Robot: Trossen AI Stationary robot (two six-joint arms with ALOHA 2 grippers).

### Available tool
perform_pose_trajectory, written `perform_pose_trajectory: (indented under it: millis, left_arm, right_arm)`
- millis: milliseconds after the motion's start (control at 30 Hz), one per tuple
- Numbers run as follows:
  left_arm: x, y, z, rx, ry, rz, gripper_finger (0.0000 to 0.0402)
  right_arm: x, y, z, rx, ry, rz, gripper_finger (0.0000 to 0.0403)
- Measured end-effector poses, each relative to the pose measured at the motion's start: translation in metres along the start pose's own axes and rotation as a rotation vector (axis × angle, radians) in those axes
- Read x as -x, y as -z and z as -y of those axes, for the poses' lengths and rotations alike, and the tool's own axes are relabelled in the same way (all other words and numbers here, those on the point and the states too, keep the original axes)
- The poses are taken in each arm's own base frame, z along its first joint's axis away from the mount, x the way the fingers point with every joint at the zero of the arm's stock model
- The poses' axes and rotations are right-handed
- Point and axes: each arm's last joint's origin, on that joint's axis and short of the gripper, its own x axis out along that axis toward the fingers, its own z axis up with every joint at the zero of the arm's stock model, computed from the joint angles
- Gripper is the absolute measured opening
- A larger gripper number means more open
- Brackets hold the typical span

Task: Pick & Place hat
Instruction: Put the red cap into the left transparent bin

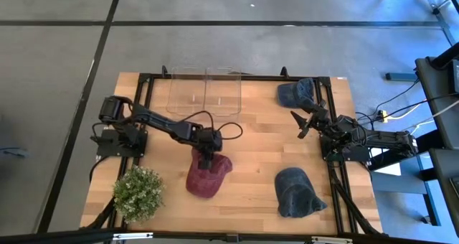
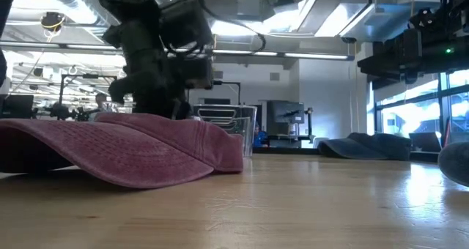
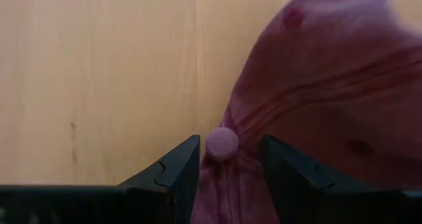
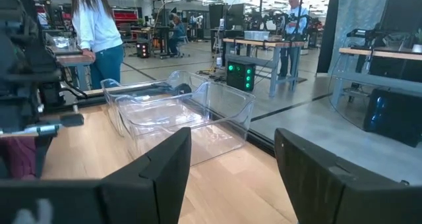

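A dark red cap [image 1: 208, 174] lies crown up on the wooden table, its brim arched over the board in the low view [image 2: 132, 150]. My left gripper [image 1: 206, 156] stands over the cap's far end, pointing down. In the left wrist view its open fingers [image 3: 227, 155] stand on either side of the crown's top button [image 3: 222, 143]. My right gripper [image 1: 301, 122] waits open above the table's right side, beside a dark blue cap [image 1: 295, 93]; its fingers [image 4: 231, 165] hold nothing. My left gripper comes at the red cap from above, pointing down, one finger [image 3: 178, 171] on each side of the top button. The fingertips sit low against the crown cloth [image 3: 217, 184], but I cannot tell whether they touch it. The cap lies flat on the table.
A clear plastic bin [image 1: 204, 92] stands at the table's far edge, also seen in the right wrist view [image 4: 178, 112]. A second dark blue cap [image 1: 297, 192] lies near the right front. A potted plant [image 1: 138, 192] stands at the near left corner. People stand in the room beyond.
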Motion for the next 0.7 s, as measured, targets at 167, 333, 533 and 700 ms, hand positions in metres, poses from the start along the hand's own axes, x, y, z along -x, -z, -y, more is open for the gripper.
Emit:
perform_pose_trajectory:
  millis: [167, 333, 533, 700]
  left_arm:
    - [-0.007, 0.003, -0.0005, 0.031, -0.005, -0.038, 0.0156]
    - [-0.0091, 0.0042, -0.0006, 0.037, -0.002, -0.049, 0.012]
    - [-0.0098, 0.0047, -0.0006, 0.042, -0.003, -0.049, 0.0042]
    - [-0.002, 0.0019, 0.0, 0.117, 0.006, -0.02, 0.0032]
  right_arm:
    - [0.0, 0.0, -0.0001, -0.001, -0.001, 0.0, 0.0217]
    - [0.0, 0.0, -0.0002, -0.001, -0.007, 0.0, 0.0217]
    - [0.0, 0.0, -0.0002, 0.0, -0.007, 0.0, 0.0217]
    - [0.0, 0.0, -0.0002, 0.002, -0.008, 0.0, 0.0217]
